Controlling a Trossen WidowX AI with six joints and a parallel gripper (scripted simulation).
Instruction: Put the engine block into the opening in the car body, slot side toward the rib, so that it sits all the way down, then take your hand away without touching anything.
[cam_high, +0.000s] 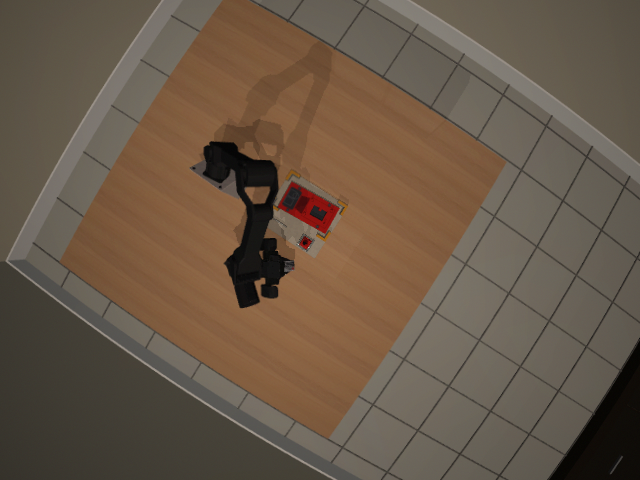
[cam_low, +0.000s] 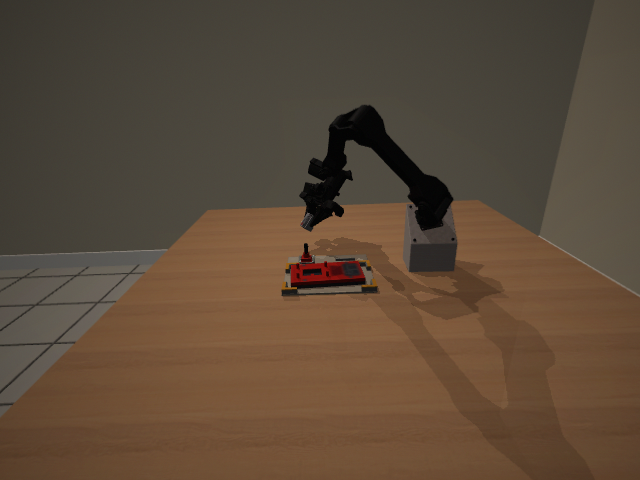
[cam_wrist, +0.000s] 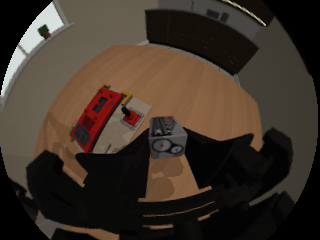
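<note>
I have the engine block (cam_high: 288, 265) (cam_low: 307, 222) (cam_wrist: 167, 140) in the gripper (cam_high: 292, 266) (cam_low: 307, 223) (cam_wrist: 163, 130), so the picking up is done; the insertion is not done, because the block is in the air and the opening (cam_high: 318, 211) (cam_low: 312, 271) (cam_wrist: 100, 104) in the red car body (cam_high: 311, 207) (cam_low: 338, 275) (cam_wrist: 96, 119) has nothing of it inside. What is left for me, I think, is to carry it over the car body, to turn the slot side toward the rib, to lower it until it sits fully down, then to open the fingers and to go away without a touch; which face has the slot, I cannot tell with certainty from here.

The fingers are closed on the block, one at each side of it; in the wrist view it stands out between their tips, with the face of two round wheels turned to the camera and the dark ribbed top above. The gripper is inclined, not straight down, and the block is tilted together with it; I judge that this must be corrected before the lowering. The exterior view shows the block above the level of the red knob piece (cam_high: 305, 242) (cam_low: 306, 255) (cam_wrist: 131, 117); in the top view it is beside the pale tray (cam_high: 314, 252) (cam_low: 330, 290) (cam_wrist: 142, 109), not over the opening; this upright piece could be hit if I cross too low.
</note>
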